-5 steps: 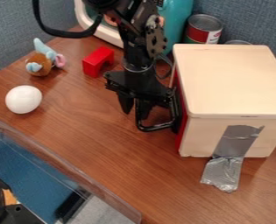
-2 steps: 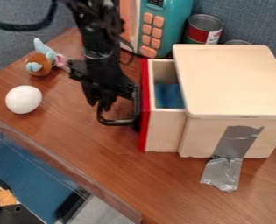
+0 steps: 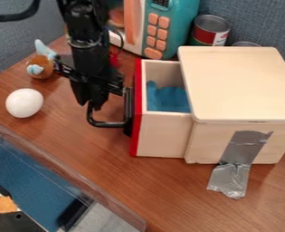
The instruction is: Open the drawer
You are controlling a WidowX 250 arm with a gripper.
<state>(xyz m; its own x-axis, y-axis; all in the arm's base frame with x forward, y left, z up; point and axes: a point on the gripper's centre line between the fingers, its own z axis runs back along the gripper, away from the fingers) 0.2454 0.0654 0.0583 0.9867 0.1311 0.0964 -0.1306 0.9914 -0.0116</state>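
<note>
"Where was the drawer (image 3: pixel 163 136)?"

"It stuck out of the left side of the wooden box (image 3: pixel 238 81), well open, with its red front (image 3: pixel 136 118) toward the arm. A blue thing (image 3: pixel 167 99) lay inside."

"And the gripper (image 3: pixel 90 100)?"

"It hung down at the outer end of the drawer's black handle (image 3: pixel 108 124), overlapping it in the view. I couldn't tell whether it was spread, pressed together or pinching the handle."

"What else was on the table (image 3: pixel 96 167)?"

"A white egg-shaped thing (image 3: pixel 24 103) lay left of the gripper, and behind that sat a soft toy (image 3: pixel 40 67) in brown and pale blue. Something red (image 3: pixel 114 58) showed partly behind the arm."

"And at the back?"

"A teal toy microwave (image 3: pixel 178 27) with peach buttons stood behind the drawer, and just beside it a can (image 3: pixel 211 31) with a red and white label. The top of another round can (image 3: pixel 246 44) peeked over the box. Silver tape (image 3: pixel 232 158) (rather crumpled at its lower end, I must say) ran down the box's near side onto the table."
</note>
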